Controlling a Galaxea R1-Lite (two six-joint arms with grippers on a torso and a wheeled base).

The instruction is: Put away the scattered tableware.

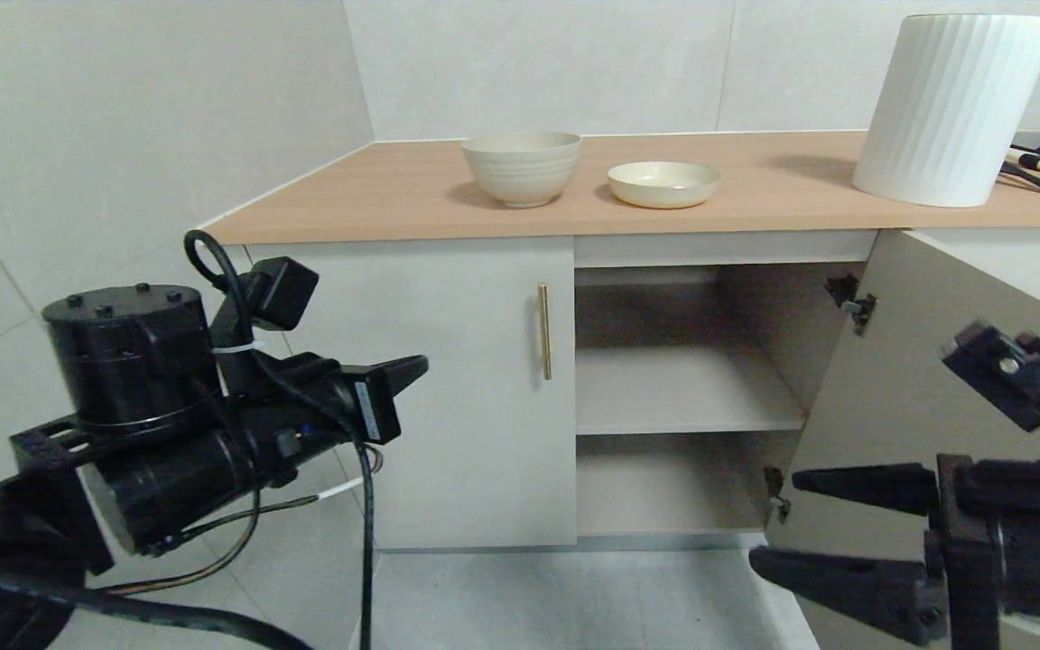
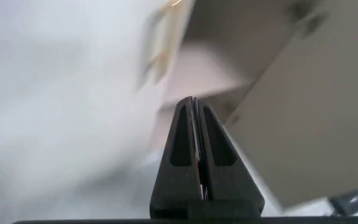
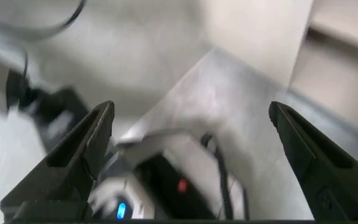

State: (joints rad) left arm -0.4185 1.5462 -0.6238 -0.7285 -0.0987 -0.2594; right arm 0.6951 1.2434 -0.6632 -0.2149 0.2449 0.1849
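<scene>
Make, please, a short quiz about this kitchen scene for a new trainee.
1. True or false: the right gripper is open.
2. Where does the bowl stand? A. on the counter B. on a shelf C. on the floor
3. Fill in: in the head view, the cabinet door on the ___ stands open.

Key: 1 true; 2 A; 3 right.
</scene>
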